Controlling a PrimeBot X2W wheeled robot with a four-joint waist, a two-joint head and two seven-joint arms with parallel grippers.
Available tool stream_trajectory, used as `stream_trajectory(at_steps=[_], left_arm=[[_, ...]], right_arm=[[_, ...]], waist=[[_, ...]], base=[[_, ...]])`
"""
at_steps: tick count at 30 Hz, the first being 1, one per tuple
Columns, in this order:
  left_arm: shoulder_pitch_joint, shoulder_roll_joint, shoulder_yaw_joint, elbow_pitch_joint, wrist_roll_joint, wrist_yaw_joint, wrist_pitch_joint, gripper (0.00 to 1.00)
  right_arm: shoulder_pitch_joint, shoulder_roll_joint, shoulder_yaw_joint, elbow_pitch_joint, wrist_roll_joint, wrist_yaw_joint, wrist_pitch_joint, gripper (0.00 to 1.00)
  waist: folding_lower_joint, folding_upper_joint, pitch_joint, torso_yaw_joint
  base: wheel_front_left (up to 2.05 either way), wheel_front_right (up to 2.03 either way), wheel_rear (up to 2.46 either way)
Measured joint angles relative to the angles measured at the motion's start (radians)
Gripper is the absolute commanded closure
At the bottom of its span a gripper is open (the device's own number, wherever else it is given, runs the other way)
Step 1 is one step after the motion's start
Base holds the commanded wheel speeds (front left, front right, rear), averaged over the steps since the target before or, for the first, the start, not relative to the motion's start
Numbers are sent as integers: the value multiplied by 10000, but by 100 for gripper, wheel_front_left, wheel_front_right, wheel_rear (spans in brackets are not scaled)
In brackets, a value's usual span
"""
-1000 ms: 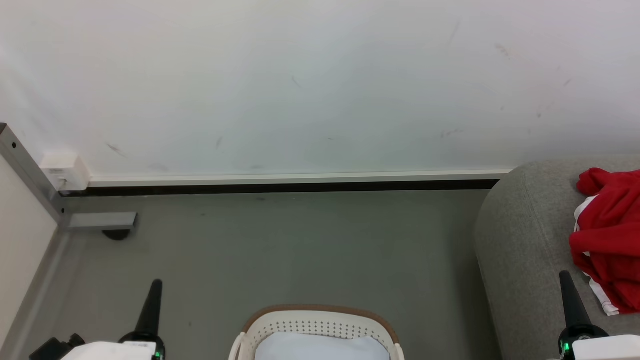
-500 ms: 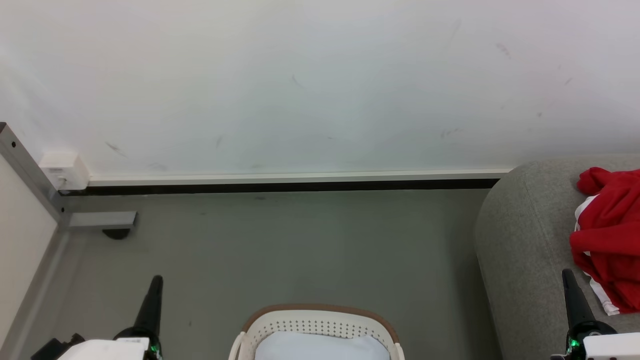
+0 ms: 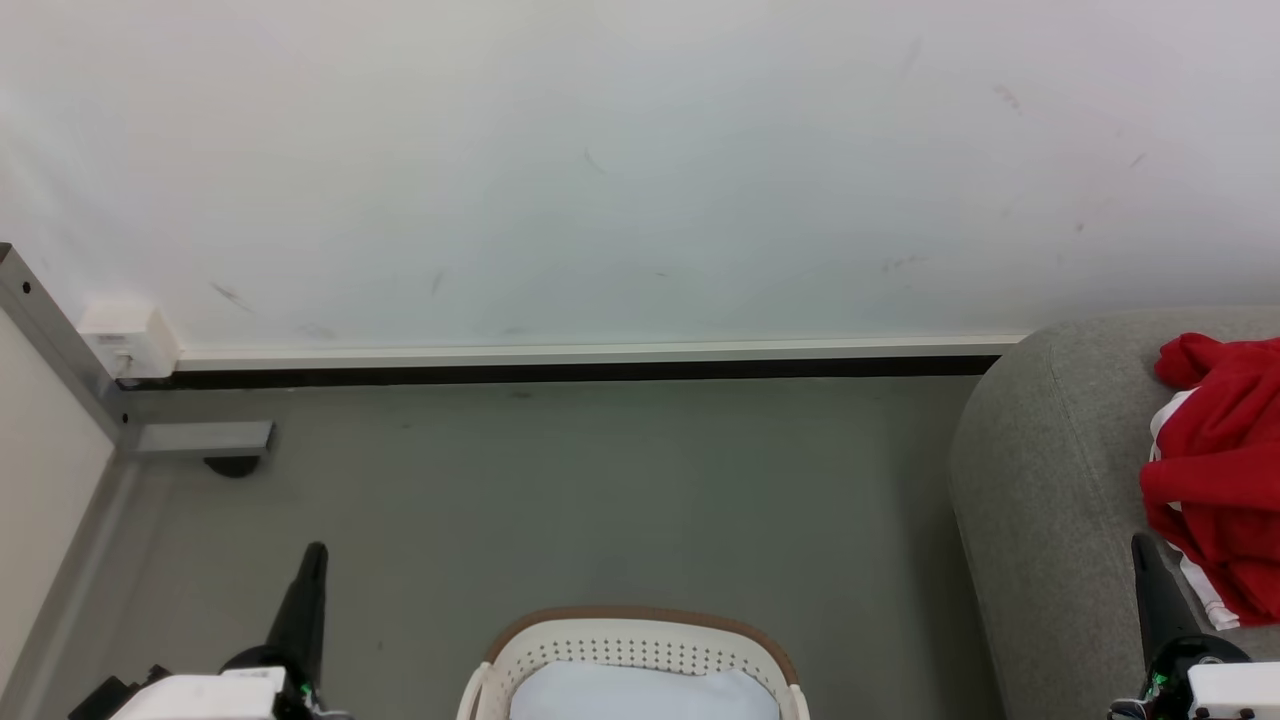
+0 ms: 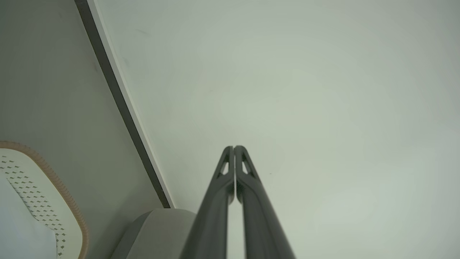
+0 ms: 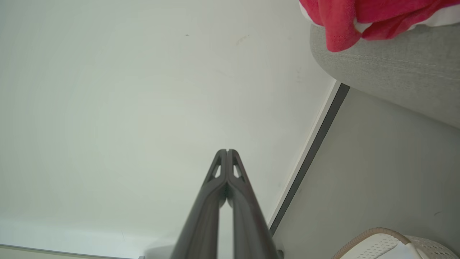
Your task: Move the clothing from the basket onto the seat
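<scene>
One white perforated basket (image 3: 640,650) is holding one pale pad (image 3: 645,697). Red clothing (image 3: 1220,470) is lying on the grey sofa (image 3: 1050,500) at three o'clock. Left gripper (image 3: 315,552) and right gripper (image 3: 1141,542) are sitting closed, empty.

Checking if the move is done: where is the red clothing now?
In the head view the clothing lies heaped on the grey seat at the far right edge; the basket sits apart at bottom centre.

The right gripper (image 5: 227,151), jaws pressed together, points at the pale wall (image 5: 125,90). Red clothing (image 5: 341,21) drapes over the seat (image 5: 395,79) at one o'clock; the basket (image 5: 381,248) peeks in at five.
</scene>
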Motion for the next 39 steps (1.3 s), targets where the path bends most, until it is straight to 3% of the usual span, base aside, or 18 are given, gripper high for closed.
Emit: stream_trajectory(at_steps=[16, 39], left_arm=[[-133, -48, 111, 90, -957, -58, 263, 100], [-139, -50, 113, 94, -961, -59, 267, 100]], right_arm=[[-85, 13, -176, 88, 955, 0, 295, 100], [-90, 56, -267, 96, 947, 0, 351, 100]], waist=[[0, 0, 28, 0], [0, 0, 29, 0]], base=[[0, 0, 0], [0, 0, 0]])
